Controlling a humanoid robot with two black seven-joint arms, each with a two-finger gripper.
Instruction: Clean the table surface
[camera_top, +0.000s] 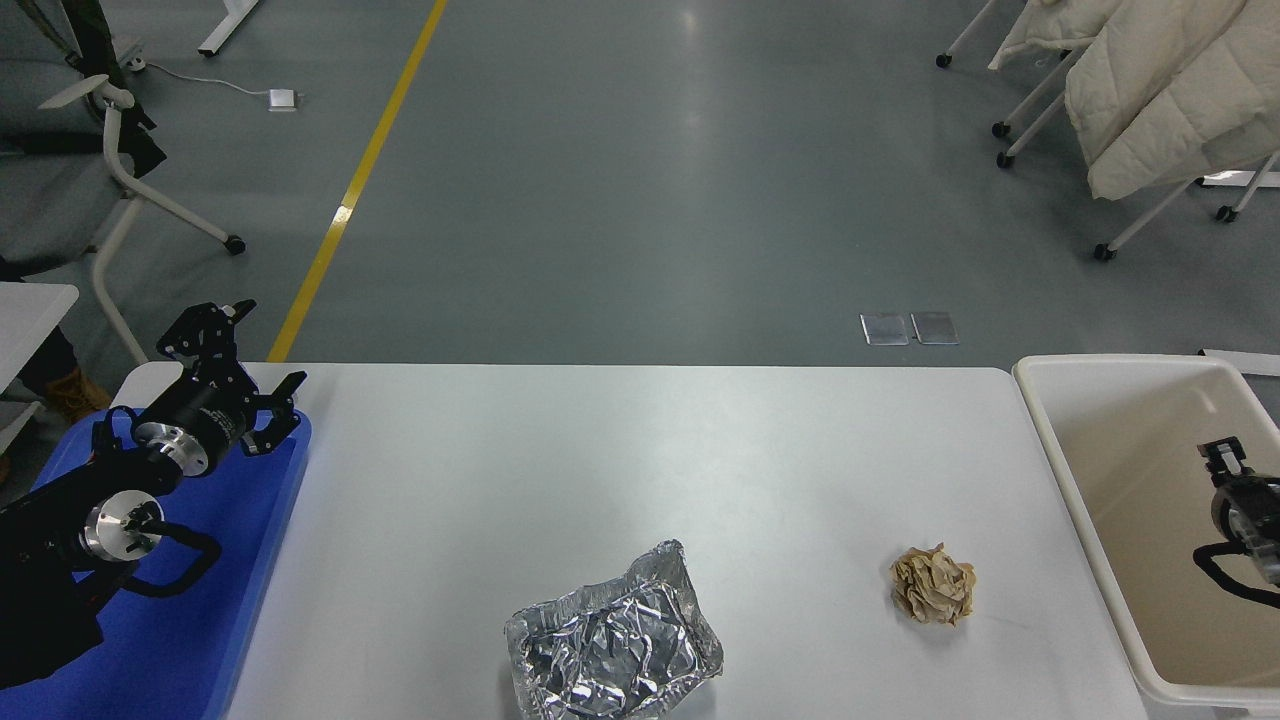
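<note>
The white table surface (600, 470) fills the lower middle of the head view. A crumpled silver foil tray (612, 650) lies on it near the front edge. To its right rests a crumpled brown paper ball (932, 585). My right gripper (1228, 462) comes in at the right edge and hangs over the inside of the cream bin (1060, 470), mostly cut off by the picture's edge. My left gripper (248, 365) is parked open over the far corner of the blue tray (230, 600), holding nothing.
The cream bin stands against the table's right end and the blue tray against its left. Beyond the far edge is grey floor with a yellow line (350, 190). A chair (110, 150) stands at the far left and racks with white quilts (1150, 90) at the far right.
</note>
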